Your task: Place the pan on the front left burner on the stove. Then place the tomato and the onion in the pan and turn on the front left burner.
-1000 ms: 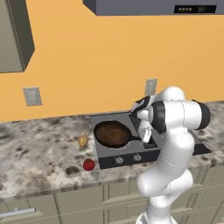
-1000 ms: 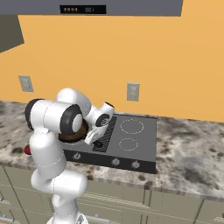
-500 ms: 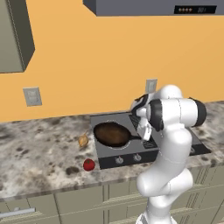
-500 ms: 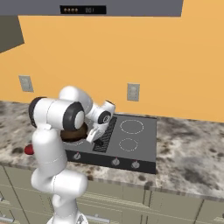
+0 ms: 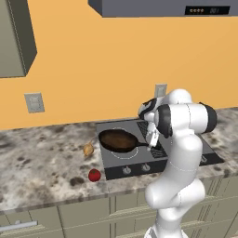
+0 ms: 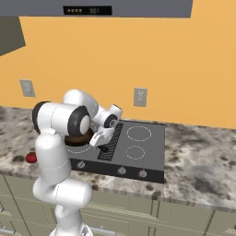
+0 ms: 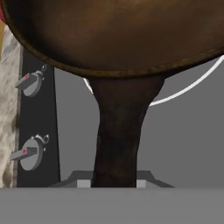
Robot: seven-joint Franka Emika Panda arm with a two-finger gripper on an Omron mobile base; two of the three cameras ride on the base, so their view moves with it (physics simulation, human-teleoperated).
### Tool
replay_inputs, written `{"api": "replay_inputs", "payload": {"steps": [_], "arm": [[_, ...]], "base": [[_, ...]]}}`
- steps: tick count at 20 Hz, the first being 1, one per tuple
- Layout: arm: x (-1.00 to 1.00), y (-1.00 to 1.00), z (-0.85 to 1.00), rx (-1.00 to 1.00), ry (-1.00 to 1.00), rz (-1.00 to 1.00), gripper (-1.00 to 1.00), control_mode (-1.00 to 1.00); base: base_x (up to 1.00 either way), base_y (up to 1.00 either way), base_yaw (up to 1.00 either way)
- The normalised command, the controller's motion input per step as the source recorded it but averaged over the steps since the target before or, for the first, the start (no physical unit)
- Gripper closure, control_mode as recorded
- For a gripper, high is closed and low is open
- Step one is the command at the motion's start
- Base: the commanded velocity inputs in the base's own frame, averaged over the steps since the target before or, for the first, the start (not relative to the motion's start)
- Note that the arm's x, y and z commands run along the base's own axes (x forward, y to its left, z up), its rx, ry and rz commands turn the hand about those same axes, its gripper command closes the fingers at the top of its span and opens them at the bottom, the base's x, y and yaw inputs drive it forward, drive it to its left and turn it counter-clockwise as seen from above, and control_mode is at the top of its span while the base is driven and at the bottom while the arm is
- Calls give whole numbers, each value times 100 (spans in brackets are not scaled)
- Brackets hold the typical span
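pan (image 5: 116, 140) over the left half of the stove (image 5: 186, 155), handle toward the central grille. onion (image 5: 88, 149) on the counter (image 5: 42, 162) just left of the stove; tomato (image 5: 94, 175) nearer the counter's front edge, before the onion.

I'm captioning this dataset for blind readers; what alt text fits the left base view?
A white robot arm's tool is shut on the black handle of a round dark brown cast-iron pan over the flat black glass stove. A small tan-yellow onion and a glossy red tomato sit on the speckled stone counter to the left.
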Motion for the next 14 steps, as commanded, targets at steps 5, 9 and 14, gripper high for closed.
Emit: {"api": "replay_inputs", "payload": {"steps": [5, 9, 14], "arm": [[0, 0, 0, 0, 0, 0, -100, -100], [-4, 0, 0, 0, 0, 0, -100, -100], [-15, 0, 0, 1, 0, 0, -100, -100]], "base": [[0, 0, 0], [0, 0, 0], [0, 0, 0]]}}
